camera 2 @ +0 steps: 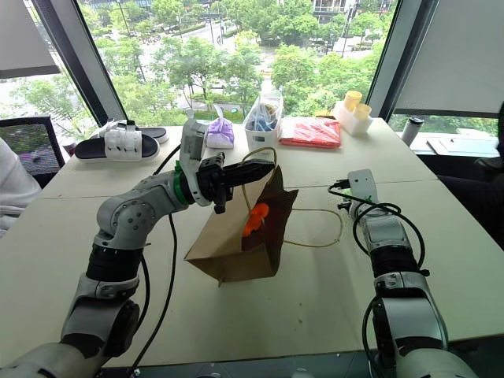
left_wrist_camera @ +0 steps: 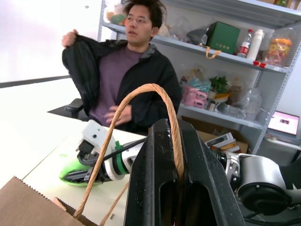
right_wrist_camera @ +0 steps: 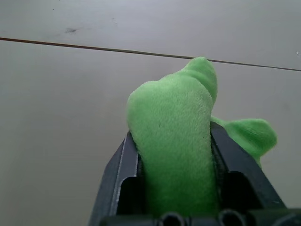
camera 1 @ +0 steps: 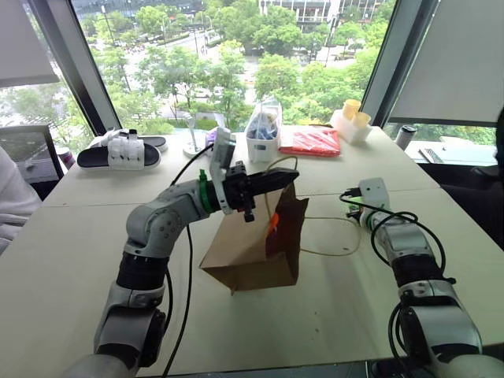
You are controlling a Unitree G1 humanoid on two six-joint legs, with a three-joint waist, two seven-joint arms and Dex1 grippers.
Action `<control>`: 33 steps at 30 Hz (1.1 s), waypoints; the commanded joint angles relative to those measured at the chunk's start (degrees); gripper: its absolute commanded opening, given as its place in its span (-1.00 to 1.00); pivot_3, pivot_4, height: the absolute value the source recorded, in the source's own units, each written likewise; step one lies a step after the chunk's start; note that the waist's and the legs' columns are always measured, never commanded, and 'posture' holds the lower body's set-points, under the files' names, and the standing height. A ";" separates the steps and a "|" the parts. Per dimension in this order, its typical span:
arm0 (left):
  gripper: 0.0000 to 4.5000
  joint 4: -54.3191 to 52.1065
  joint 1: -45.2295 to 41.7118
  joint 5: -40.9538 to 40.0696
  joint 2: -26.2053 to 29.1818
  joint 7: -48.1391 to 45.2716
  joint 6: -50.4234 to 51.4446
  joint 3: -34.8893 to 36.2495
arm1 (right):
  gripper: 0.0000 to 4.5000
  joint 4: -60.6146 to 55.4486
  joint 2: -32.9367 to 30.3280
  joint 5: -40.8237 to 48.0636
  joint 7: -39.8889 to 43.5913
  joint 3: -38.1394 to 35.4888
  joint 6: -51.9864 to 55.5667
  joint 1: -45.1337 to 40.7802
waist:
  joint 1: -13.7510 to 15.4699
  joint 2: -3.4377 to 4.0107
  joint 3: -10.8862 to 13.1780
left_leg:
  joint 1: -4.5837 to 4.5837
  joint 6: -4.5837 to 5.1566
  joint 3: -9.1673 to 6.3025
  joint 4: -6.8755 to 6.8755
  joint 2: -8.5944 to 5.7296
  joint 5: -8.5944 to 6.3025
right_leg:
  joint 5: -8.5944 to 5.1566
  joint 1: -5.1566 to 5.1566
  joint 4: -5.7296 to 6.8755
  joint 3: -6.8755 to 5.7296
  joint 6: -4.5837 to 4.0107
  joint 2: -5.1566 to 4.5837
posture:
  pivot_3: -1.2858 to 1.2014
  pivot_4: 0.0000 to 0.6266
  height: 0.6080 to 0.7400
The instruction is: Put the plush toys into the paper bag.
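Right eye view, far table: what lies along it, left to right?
Black-and-white slippers → purple pouch → clear container → red packet → yellow cups in a white holder → dark cup.

Daylight floods in through the windows (camera 1: 236,63) ahead of me and the trees outside look bright but not blown out. The table (camera 1: 331,315) is evenly lit, with a soft shadow under the bag (camera 1: 252,252) on my side. The window frames lean outward at the picture edges, so I get some wide-angle bend there. In my left wrist view the wall behind the person (left_wrist_camera: 127,70) washes out to white and the near fingers (left_wrist_camera: 160,188) look soft. The green toy (right_wrist_camera: 174,141) is sharp, fibres visible.
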 commanded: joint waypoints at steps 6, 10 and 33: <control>-1.00 -0.29 -1.77 -1.71 0.42 -0.90 -0.46 1.03 | -0.98 -12.71 -3.75 1.47 6.04 -0.59 -3.32 4.48 | 0.16 -0.01 0.00 | 0.03 -0.01 -0.03 0.01 0.00 0.01 | 0.00 0.04 0.00 0.00 0.00 0.00 | 0.03 -0.52 1.00; -1.00 1.26 -3.43 -2.10 0.96 -2.83 -0.14 0.49 | -0.98 -36.12 -11.74 8.57 19.06 -4.35 -5.20 9.26 | 0.20 0.08 0.05 | -0.18 0.00 -0.03 0.00 -0.02 0.00 | 0.00 -0.12 0.02 -0.02 0.02 -0.01 | 0.03 -0.52 1.00; -1.00 6.84 -8.15 -2.36 -1.50 -7.14 0.71 -0.76 | -0.98 -62.17 -27.96 10.43 45.40 12.08 -15.94 16.46 | 0.33 0.00 0.05 | 0.06 0.13 -0.03 0.03 0.25 -0.09 | 0.02 0.36 -0.60 -0.12 0.00 0.24 | 0.03 -0.52 1.00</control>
